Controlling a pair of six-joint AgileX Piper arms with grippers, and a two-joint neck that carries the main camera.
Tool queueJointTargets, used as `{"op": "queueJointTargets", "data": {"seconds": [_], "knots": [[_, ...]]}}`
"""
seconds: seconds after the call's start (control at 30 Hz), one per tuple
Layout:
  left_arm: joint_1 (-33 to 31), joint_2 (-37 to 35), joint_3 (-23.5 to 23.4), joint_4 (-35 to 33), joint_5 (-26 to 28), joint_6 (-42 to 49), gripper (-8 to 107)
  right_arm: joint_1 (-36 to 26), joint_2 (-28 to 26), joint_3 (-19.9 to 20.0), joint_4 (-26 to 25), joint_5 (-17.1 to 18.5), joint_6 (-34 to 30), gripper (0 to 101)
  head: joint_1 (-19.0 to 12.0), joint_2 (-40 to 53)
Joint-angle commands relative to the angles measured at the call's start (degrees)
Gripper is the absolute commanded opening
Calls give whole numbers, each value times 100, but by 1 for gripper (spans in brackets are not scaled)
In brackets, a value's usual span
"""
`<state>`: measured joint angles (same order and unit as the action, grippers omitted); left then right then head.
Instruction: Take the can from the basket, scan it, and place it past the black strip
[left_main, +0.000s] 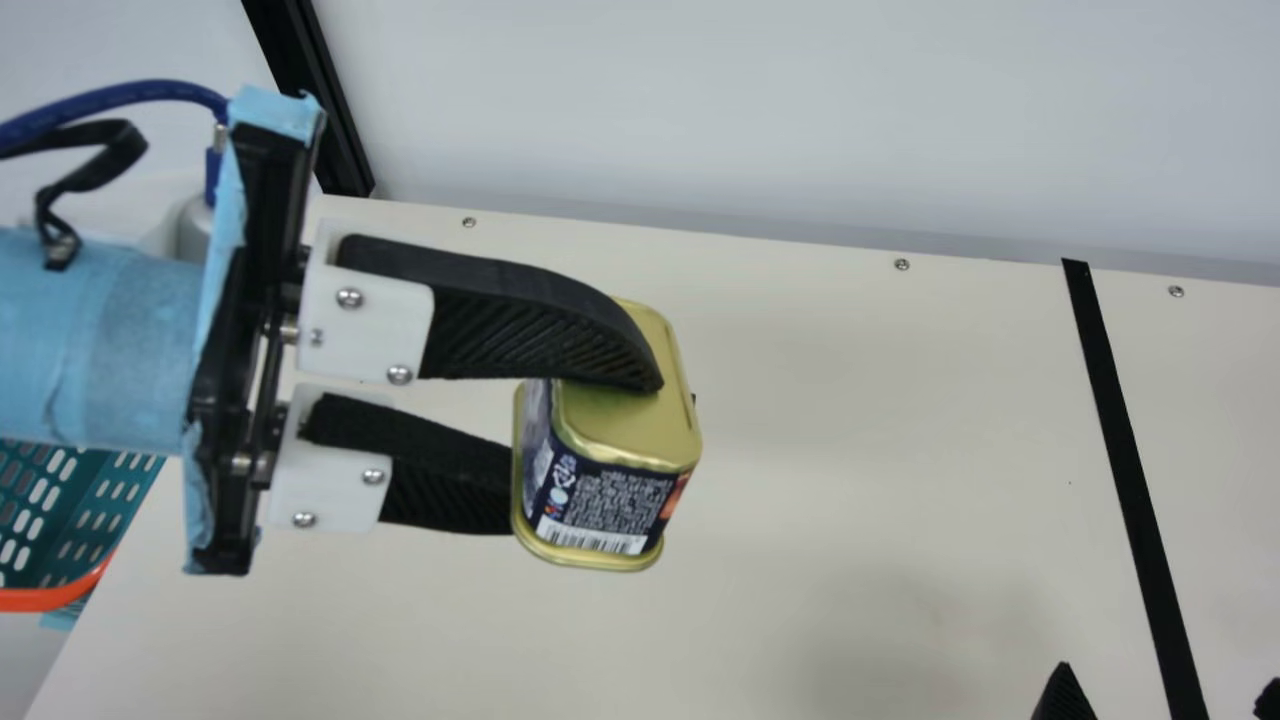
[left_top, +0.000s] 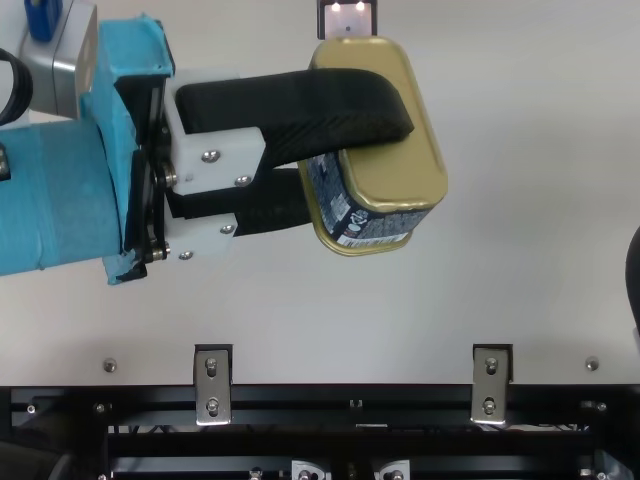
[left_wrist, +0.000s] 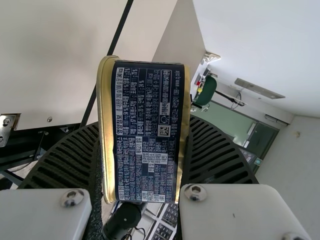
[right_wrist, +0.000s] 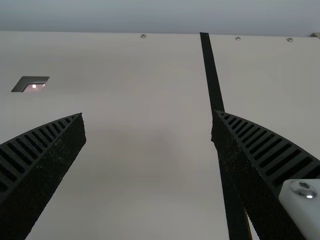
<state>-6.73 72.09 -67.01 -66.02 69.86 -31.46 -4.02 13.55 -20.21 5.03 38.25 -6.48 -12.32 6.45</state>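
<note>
- We see the can (left_main: 625, 425) near the middle of the main view's frame, held tilted above the table, one gold end turned up and its dark blue label with a barcode showing.
- Our left gripper (left_main: 585, 445) reaches it from the left of the frame and is closed on it: one ribbed finger presses the upturned gold end, the other lies against the opposite end.
- In the top view we find the can at upper centre, just below a small black-framed window (left_top: 347, 20) with lights in it.
- Our right gripper (left_main: 1168, 690) shows its tips at the lower right of the main view; its fingers stand wide apart, with nothing between them.
- The cream table (left_main: 850, 500) spreads beneath, screws along its far edge, and the black strip (left_main: 1135, 470) runs down its right side in the frame.
- At the lower left we have the teal basket with its orange rim (left_main: 50, 600).
- A pale wall (left_main: 800, 110) fills the top, a black post (left_main: 325, 110) at upper left.
- Beyond, our left wrist view shows a green chair (left_wrist: 205, 91), a keyboard (left_wrist: 162, 231) and a white ceiling (left_wrist: 250, 40).
</note>
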Motion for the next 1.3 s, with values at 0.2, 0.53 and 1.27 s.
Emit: {"op": "queueJointTargets", "data": {"seconds": [0.2,0.53,1.27], "knots": [[0,0,0,0,0,0,10,0,0,0,0,0,0,101,-13,-72],[34,-35,69,-67,-141,116,10,0,0,0,0,0,0,101,-13,-72],[-1817,-375,797,1091,-3815,2046,10,0,0,0,-6,0,0,101,-13,-72]]}}
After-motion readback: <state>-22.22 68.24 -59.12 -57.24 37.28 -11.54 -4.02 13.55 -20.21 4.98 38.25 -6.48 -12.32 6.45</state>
